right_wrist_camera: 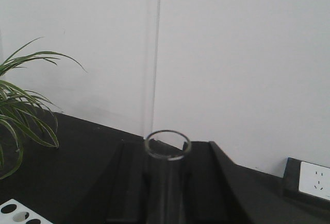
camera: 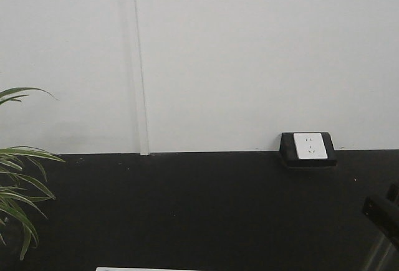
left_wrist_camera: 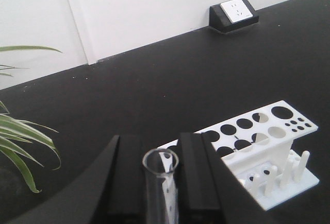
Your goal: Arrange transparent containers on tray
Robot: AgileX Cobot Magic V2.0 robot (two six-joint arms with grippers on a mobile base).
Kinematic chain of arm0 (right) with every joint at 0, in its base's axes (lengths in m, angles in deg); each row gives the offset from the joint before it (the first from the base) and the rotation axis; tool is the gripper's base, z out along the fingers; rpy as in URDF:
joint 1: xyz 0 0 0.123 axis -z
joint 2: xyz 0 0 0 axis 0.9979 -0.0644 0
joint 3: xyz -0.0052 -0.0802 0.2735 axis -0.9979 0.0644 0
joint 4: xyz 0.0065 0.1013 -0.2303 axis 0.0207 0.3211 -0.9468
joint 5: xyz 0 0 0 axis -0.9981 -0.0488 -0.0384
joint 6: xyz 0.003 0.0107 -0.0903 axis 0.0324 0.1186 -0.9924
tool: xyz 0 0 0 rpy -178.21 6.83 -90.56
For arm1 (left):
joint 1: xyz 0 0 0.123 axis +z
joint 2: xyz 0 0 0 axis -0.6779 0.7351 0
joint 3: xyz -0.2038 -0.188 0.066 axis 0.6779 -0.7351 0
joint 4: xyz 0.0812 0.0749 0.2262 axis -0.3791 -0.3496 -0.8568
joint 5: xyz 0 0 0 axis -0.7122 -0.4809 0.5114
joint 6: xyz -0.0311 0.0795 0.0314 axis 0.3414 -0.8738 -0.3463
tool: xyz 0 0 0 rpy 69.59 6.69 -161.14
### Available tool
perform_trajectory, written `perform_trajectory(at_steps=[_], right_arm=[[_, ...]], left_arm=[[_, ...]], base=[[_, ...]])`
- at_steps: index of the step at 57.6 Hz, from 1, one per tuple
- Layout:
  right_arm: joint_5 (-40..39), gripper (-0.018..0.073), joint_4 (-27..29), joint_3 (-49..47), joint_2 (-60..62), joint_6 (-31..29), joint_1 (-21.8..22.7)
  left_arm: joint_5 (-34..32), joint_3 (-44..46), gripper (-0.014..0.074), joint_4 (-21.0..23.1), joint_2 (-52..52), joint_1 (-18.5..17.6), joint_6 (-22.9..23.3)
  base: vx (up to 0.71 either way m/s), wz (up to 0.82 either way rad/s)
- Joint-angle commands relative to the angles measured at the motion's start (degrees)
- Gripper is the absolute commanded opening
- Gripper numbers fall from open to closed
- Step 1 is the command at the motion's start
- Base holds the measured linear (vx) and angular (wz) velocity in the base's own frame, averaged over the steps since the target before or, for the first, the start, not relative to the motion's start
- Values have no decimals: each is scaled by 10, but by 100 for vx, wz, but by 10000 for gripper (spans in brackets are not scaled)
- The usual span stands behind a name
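Counter [camera: 199, 209] black and matte; white wall [camera: 249, 53] behind, socket [camera: 310, 146] at its foot. We note plant [left_wrist_camera: 23, 134] and white rack [left_wrist_camera: 247, 162]. Left claw [left_wrist_camera: 161, 180] grips a clear tube [left_wrist_camera: 154, 198]; right claw [right_wrist_camera: 167, 183] grips a second tube [right_wrist_camera: 166, 203].

place: lab | evidence: white test-tube rack [left_wrist_camera: 247, 163]; glass tube [left_wrist_camera: 160, 183] (clear, open-topped); black benchtop [camera: 199, 209]

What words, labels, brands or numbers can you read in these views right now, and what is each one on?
No legible text in any view.
White socket faceplate in its black housing: tiny mark at lower right corner, too small to read.
White perforated plastic rack: no print visible.
Left clear glass tube and right clear glass tube: no markings visible.
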State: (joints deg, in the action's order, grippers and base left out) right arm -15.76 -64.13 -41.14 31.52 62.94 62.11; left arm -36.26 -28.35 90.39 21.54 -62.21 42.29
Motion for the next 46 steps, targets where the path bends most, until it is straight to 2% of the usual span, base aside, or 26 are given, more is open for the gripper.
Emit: perform_trajectory(at_steps=[1,46], right_arm=[[-15,-13,-2,-16,0,1,2],[-15,-13,-2,-16,0,1,2]], left_arm=[[-50,16,-1,7,1,-4,-1],[-50,16,-1,7,1,-4,-1]], base=[[0,0],[-5,1]])
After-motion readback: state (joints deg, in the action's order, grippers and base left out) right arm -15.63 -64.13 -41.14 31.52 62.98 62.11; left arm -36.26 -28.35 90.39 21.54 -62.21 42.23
